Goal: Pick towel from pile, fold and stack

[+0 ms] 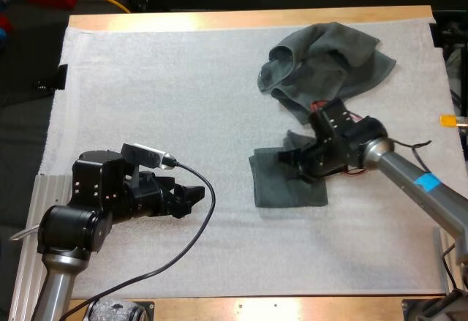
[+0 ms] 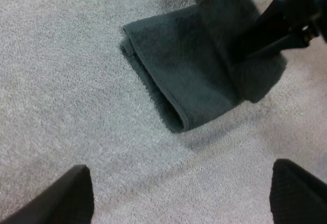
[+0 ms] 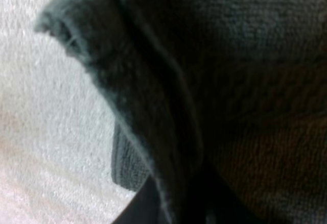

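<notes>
Right tool (image 1: 294, 160) angled low, apparently pinching folded towel (image 1: 279, 189).

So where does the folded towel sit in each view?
High view: folded towel centre-right on the white mat, under the right hand.
Left wrist view: towel ahead of the open left hand.
Right wrist view: towel close up, in the right hand's grip.
Shared landmark: white mat.
</notes>
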### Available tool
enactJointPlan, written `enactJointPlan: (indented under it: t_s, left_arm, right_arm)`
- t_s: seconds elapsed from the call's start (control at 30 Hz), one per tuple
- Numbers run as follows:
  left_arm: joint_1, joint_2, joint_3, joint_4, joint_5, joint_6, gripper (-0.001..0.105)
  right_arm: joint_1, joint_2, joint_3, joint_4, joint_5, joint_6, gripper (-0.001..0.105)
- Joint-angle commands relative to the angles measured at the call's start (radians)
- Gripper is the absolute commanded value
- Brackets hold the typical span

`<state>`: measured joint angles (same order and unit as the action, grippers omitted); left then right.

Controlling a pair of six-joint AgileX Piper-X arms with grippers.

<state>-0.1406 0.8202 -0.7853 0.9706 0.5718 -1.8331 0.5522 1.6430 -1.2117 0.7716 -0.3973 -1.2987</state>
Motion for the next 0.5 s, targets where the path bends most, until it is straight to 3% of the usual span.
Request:
enactJointPlan:
  t_s: [0.0,0.33,0.47]
  left_arm:
    - [-0.004,-0.007,-0.005,-0.005,0.01,-0.008,0.069]
    - [-0.004,-0.007,-0.005,-0.005,0.01,-0.008,0.069]
    - [-0.004,-0.007,-0.005,-0.005,0.036,-0.008,0.069]
  right_arm:
    - [0.005,0.009,-0.008,-0.002,-0.011,0.007,0.002]
    - [0.034,0.071,-0.006,-0.076,-0.034,0.092,0.004]
    - [0.034,0.103,-0.006,-0.111,-0.034,0.138,0.013]
